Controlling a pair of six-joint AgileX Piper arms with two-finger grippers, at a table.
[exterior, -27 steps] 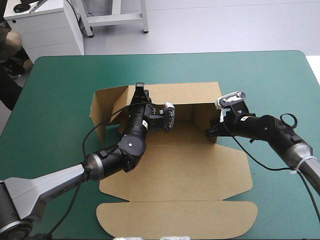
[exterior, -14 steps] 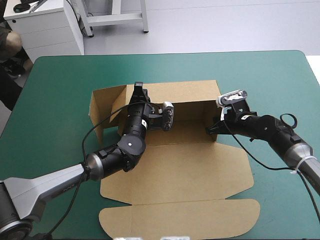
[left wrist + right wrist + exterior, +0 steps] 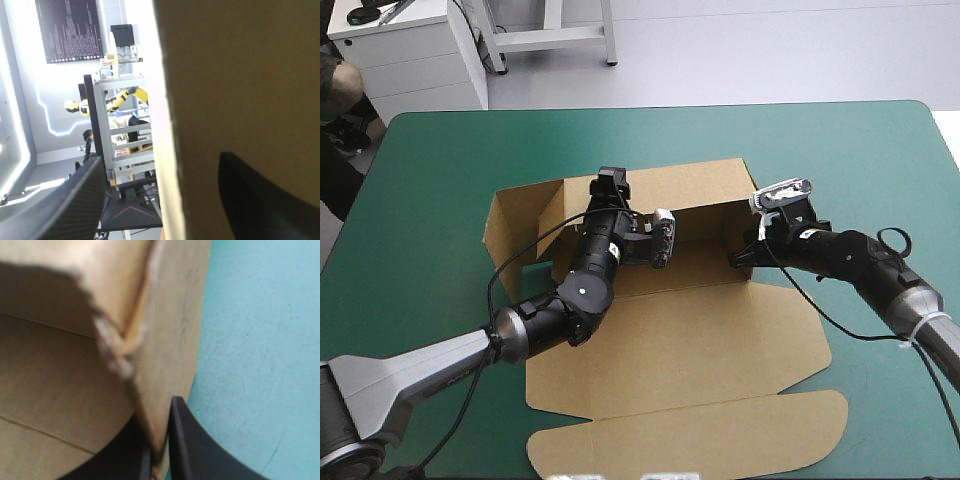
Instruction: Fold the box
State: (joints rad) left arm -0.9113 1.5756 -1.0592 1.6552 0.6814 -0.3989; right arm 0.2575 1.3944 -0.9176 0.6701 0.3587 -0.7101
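The brown box [image 3: 690, 340] lies mid-table, its back wall [image 3: 695, 185] and side walls raised and its lid [image 3: 690, 435] flat toward the front edge. My left gripper [image 3: 612, 185] is at the top of the back wall near its left end. In the left wrist view its fingers [image 3: 75, 205] stand apart, open, with the board's edge [image 3: 170, 150] between them. My right gripper [image 3: 740, 258] is at the right side wall. In the right wrist view it [image 3: 160, 440] is shut on that wall's edge [image 3: 165, 365].
The teal-green cover [image 3: 440, 180] shows all round the box. The left side flap [image 3: 515, 225] stands splayed outward. The lid's rounded flap reaches close to the table's front edge.
My left gripper has opened and let go of the back wall. The box has turned a little, its left flap swinging outward and the lid shifting right. The right gripper has closed on the right side wall.
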